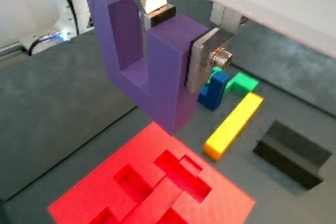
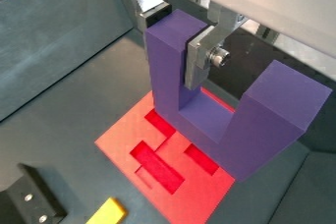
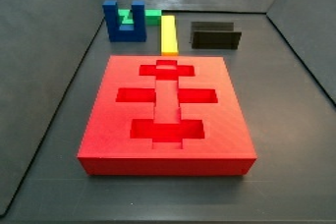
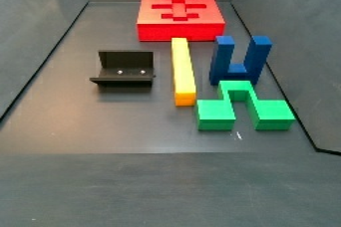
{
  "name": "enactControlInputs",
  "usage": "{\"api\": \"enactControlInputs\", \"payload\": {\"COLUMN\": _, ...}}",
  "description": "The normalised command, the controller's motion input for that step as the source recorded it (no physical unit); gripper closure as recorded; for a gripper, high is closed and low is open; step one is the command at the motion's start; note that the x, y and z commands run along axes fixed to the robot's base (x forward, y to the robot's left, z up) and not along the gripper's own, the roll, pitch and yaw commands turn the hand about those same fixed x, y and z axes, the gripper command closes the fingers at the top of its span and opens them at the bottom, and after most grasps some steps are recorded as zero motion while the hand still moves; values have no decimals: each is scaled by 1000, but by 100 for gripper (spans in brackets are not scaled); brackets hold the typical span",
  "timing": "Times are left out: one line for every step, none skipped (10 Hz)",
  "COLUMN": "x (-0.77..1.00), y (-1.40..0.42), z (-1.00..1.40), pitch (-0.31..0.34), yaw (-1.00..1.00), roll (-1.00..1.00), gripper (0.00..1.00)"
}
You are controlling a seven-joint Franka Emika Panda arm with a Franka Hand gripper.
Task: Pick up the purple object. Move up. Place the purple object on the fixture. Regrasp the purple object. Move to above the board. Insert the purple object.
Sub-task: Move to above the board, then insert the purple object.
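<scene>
Purple block (image 1: 151, 56) fills both wrist views, one prong clamped between the silver fingers (image 1: 199, 63) of the gripper (image 2: 197, 56), hanging above the red board (image 2: 164, 154). Neither side view shows block or gripper; beyond the board (image 3: 164, 110) lie a yellow bar (image 3: 168, 31), blue block (image 3: 122, 24) and black fixture (image 3: 215, 37).

Smooth matt plastic on the purple object (image 1: 147, 56), held above the board (image 1: 151, 184) between the gripper (image 2: 197, 56) plates. Brushed silver metal on the fingers (image 1: 201, 59), faintly shiny, with a screw head showing. Plain red plastic on the board, satin, darker in the recesses. Yellow bar (image 4: 182, 69), green block (image 4: 242, 104), blue block (image 4: 240, 58): same smooth plastic look. Black matt fixture (image 4: 124, 71). Dull grey floor (image 4: 107, 131), slightly scuffed, soft sheen
</scene>
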Motion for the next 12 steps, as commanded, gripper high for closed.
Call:
{"api": "enactControlInputs", "payload": {"x": -32, "y": 15, "z": 3, "pitch": -23, "yaw": -10, "roll": -222, "gripper": 100}}
{"api": "enactControlInputs", "payload": {"x": 0, "y": 0, "z": 0, "pitch": 0, "yaw": 0, "roll": -13, "gripper": 100}}
{"api": "enactControlInputs", "payload": {"x": 271, "y": -314, "z": 0, "pitch": 163, "yaw": 0, "roll": 166, "gripper": 100}}
{"api": "enactControlInputs", "payload": {"x": 354, "y": -166, "z": 0, "pitch": 101, "yaw": 0, "roll": 99, "gripper": 100}}
{"api": "enactControlInputs", "payload": {"x": 577, "y": -151, "z": -31, "pitch": 13, "yaw": 0, "roll": 54, "gripper": 100}}
{"api": "enactControlInputs", "payload": {"x": 780, "y": -166, "z": -91, "pitch": 19, "yaw": 11, "roll": 0, "gripper": 100}}
{"api": "enactControlInputs", "payload": {"x": 663, "y": -271, "z": -43, "pitch": -3, "yaw": 123, "roll": 0, "gripper": 100}}
{"api": "enactControlInputs", "payload": {"x": 551, "y": -423, "z": -49, "pitch": -43, "yaw": 40, "roll": 0, "gripper": 100}}
{"api": "enactControlInputs", "payload": {"x": 403, "y": -537, "z": -214, "pitch": -117, "yaw": 106, "roll": 0, "gripper": 100}}
{"api": "enactControlInputs", "payload": {"x": 369, "y": -514, "z": -291, "pitch": -124, "yaw": 149, "roll": 0, "gripper": 100}}
{"api": "enactControlInputs", "payload": {"x": 354, "y": -554, "z": -303, "pitch": -60, "yaw": 71, "roll": 0, "gripper": 100}}
{"api": "enactControlInputs", "payload": {"x": 486, "y": -534, "z": -309, "pitch": 0, "yaw": 3, "roll": 19, "gripper": 100}}
